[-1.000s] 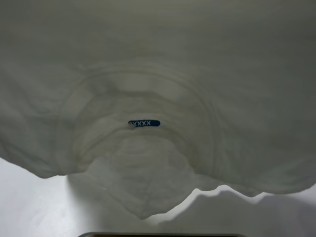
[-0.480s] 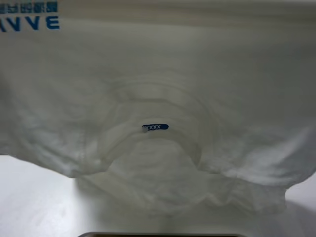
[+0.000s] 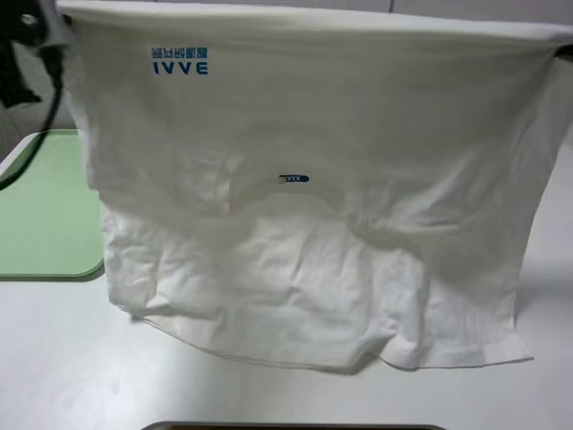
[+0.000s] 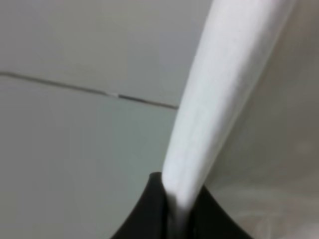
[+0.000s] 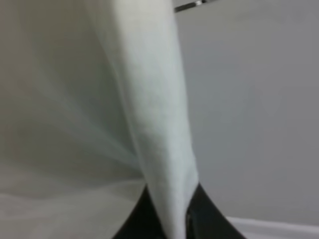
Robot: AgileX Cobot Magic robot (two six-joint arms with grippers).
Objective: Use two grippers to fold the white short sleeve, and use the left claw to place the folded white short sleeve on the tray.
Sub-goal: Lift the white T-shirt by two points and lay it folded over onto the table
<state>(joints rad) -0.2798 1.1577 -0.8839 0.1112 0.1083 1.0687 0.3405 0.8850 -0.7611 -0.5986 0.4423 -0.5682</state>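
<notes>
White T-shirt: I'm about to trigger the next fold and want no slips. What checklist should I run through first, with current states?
1. Black two-fingered left tool shut on the edge of the large white cotton T-shirt: ok.
2. Black right tool shut on that edge: ok.
3. Held edge taut between them: ok.
4. Hanging lower part smooth: not ok, crumpled.
5. Flat pale-green plastic tray clear of cloth: cannot tell, shirt hides its right side.
</notes>
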